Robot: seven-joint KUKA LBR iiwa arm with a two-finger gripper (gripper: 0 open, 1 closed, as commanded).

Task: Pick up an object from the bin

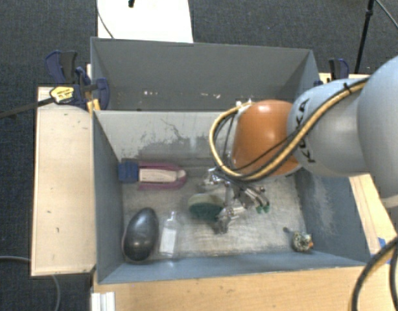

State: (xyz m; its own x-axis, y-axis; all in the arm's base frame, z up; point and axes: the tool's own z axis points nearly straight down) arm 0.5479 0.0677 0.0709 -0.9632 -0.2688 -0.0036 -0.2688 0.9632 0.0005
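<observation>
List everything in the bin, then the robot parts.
bin: 1, grey, centre of view
lump: 1, dark grey oval, lower-left corner
packet: 1, clear-white, right beside the lump
tube: 1, pink with blue cap, left, by the far wall
pad: 1, dark green, centre, at the tool
bit: 1, green, just right of the tool
trinket: 1, brassy, lower-right corner
arm: 1, grey with orange cover, from the right
tool: 1, metal, centre of bin

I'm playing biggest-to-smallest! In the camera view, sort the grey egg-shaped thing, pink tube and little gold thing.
Largest: grey egg-shaped thing and pink tube. They look about alike, so I won't rank one over the other.
Smallest: little gold thing, clearly.
</observation>
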